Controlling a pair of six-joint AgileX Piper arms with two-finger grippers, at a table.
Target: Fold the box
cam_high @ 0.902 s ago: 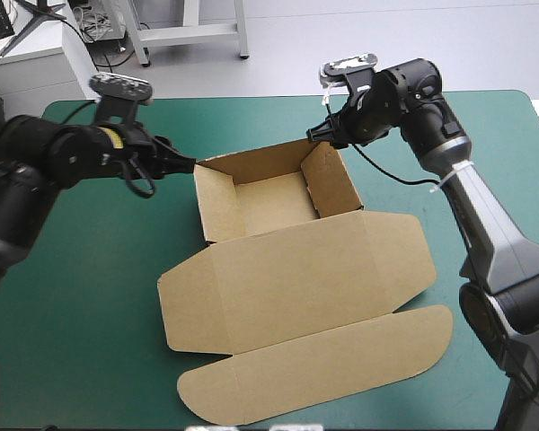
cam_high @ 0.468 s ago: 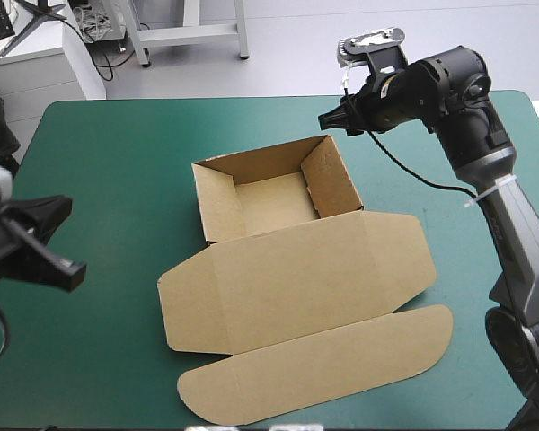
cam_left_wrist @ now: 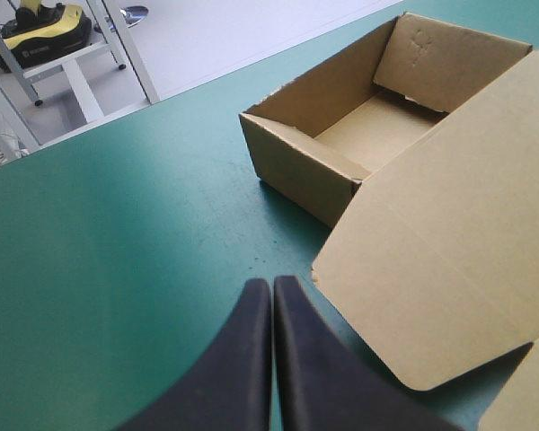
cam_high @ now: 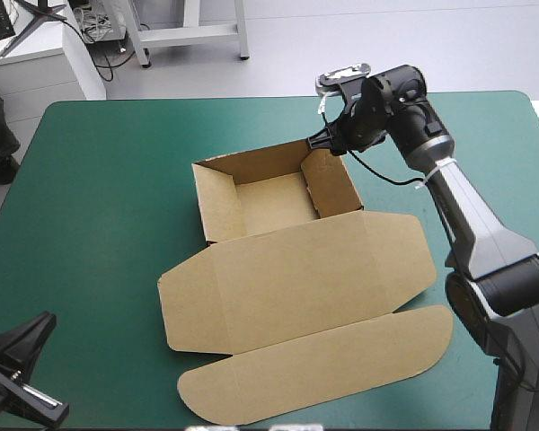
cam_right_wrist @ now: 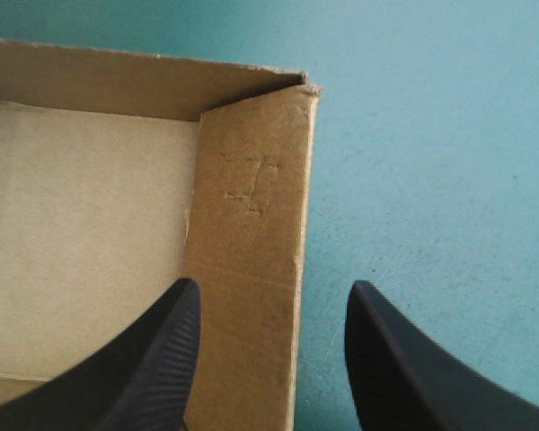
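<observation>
Clenched left claw (cam_left_wrist: 271,289) tapering to one point over the teal-green worktop (cam_high: 99,206), brown box (cam_high: 296,269) ahead of it and well apart, an open tray with its lid lying flat, right claw (cam_right_wrist: 274,296) released, its black fingers (cam_right_wrist: 162,359) astride the tray's right wall, one inside, one outside.

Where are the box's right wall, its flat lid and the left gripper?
box's right wall (cam_right_wrist: 251,229): right wrist view, inner face, by the cross mark.
lid (cam_high: 305,274): high view, middle of the flat panel.
left gripper (cam_left_wrist: 271,287): left wrist view, where the shut fingertips meet.
</observation>
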